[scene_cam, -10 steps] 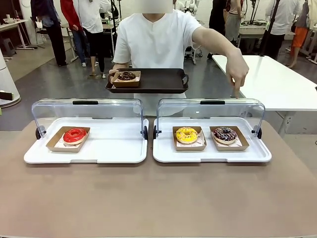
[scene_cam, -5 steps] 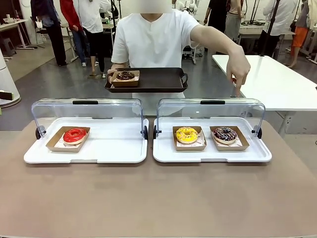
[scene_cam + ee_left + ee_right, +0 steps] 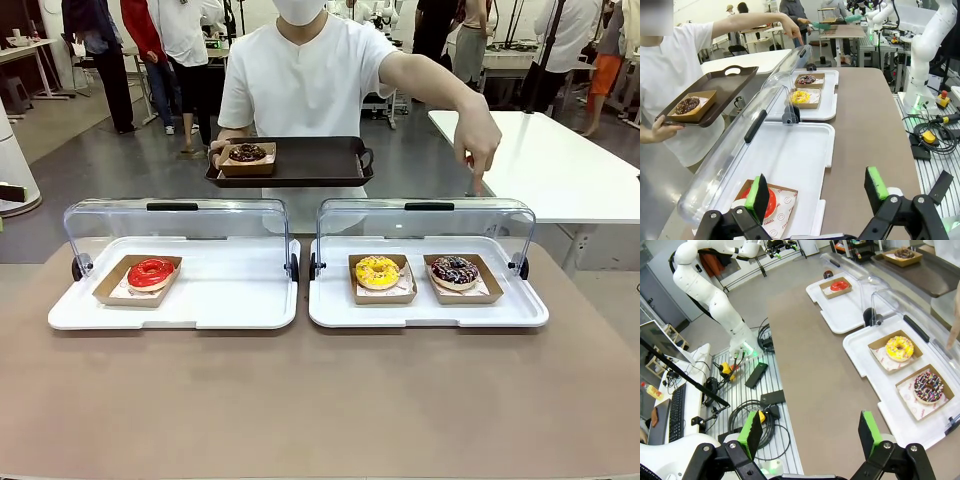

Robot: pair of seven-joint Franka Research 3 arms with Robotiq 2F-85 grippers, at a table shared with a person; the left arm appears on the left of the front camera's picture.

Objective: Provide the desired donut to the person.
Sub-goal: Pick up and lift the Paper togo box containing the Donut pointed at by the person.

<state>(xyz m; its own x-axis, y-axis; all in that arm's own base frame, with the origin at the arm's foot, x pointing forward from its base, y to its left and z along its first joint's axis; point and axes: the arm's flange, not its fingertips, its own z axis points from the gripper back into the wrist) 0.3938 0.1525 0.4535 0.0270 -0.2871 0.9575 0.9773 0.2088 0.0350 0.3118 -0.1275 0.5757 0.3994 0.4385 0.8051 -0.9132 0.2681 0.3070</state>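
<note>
Table (image 3: pixel 815 365): donut (image 3: pixel 929 386) apart from R pincer (image 3: pixel 811 430)

Front camera faces the person (image 3: pixel 310 80); wrist cameras, seemingly high, share trays (image 3: pixel 795 155).

The person (image 3: pixel 305 80) is wearing plain white. The serving tray (image 3: pixel 320 158) is showing dark brown. One donut (image 3: pixel 151 272) is gleaming red, the yellow donut (image 3: pixel 377 271) is showing sprinkled glaze, and the chocolate donut (image 3: pixel 455 270) is wearing multicoloured sprinkles. White display trays (image 3: pixel 235 290) are sitting under clear lids (image 3: pixel 175 225) on a tan-brown table (image 3: pixel 320 400).
</note>
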